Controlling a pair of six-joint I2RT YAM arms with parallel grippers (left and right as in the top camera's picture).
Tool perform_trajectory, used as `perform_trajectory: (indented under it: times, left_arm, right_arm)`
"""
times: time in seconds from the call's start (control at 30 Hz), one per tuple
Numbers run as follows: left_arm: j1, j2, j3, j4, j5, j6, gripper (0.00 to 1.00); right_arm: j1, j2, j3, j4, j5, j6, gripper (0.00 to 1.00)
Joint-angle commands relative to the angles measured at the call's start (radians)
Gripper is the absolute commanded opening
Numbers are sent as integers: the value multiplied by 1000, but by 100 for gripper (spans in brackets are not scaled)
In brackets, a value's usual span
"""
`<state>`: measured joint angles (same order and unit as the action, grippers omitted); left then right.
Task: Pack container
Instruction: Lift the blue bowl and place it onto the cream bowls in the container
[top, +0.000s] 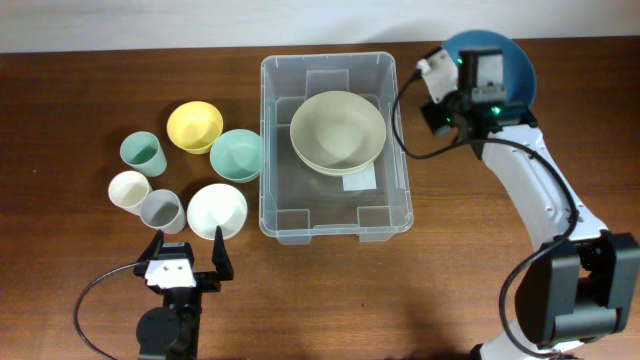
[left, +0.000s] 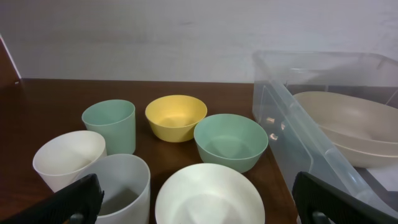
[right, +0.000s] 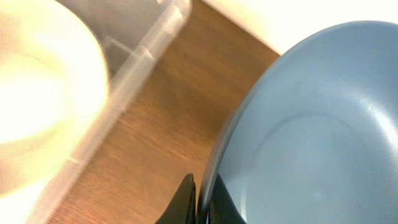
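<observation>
At table centre: large clear rectangular plastic container (top: 268, 150), stacked cream bowls (top: 338, 130) inside. Round blue bowl (top: 515, 60), just outside, pinched in right gripper (right: 200, 202); left gripper (top: 188, 250) wide, empty. Unpacked: three loose bowls (top: 194, 125), three cups (top: 142, 152).

Right wrist view blurred, glare washing out the container (right: 127, 40).

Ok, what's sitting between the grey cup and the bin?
The white bowl. The overhead view shows it in line between the grey cup and the container, with nothing else in that stretch.
</observation>
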<state>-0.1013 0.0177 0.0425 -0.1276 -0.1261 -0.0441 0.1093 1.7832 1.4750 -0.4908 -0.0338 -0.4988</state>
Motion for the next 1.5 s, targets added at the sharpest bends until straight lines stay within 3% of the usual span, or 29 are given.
perform_trajectory:
  times: [0.0, 0.3, 0.6, 1.0, 1.47]
  left_arm:
    - [6, 0, -9, 3, 11, 19, 100]
    - [6, 0, -9, 3, 11, 19, 100]
    - [6, 0, -9, 3, 11, 19, 99]
    - [6, 0, -9, 3, 11, 19, 99]
    - [6, 0, -9, 3, 11, 19, 100]
  right_arm:
    - [68, -38, 100, -36, 39, -30, 4]
    - [283, -38, 173, -89, 129, -126, 4]
    - [444, -9, 163, -138, 113, -126, 4]
    - [467, 119, 156, -143, 56, -122, 4]
    - [467, 138, 156, -145, -46, -122, 4]
